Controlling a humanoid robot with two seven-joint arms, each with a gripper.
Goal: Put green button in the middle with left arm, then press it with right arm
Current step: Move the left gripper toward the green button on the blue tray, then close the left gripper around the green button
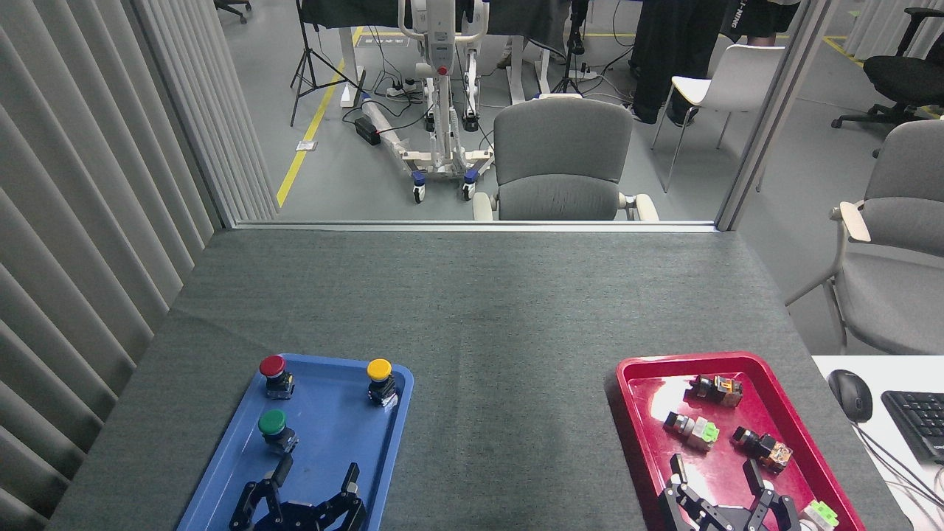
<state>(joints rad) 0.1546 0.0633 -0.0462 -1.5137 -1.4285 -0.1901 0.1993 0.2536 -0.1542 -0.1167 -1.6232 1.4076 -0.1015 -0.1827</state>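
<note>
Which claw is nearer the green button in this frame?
Left. The left claw sits just below the green button over the blue tray; the right claw is far off over the red tray.

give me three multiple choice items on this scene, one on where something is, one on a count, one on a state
1. Where is the green button?
A. on the blue tray
B. on the red tray
C. on the bare cloth

2. How many capped buttons stand on the blue tray?
A. two
B. three
C. five

3. How is the left gripper?
A. shut on the green button
B. open, holding nothing
C. out of view

Answers:
1. A, it stands at the tray's left side.
2. B, green, red button and yellow button.
3. B, its fingers are spread, short of the green button.
</note>
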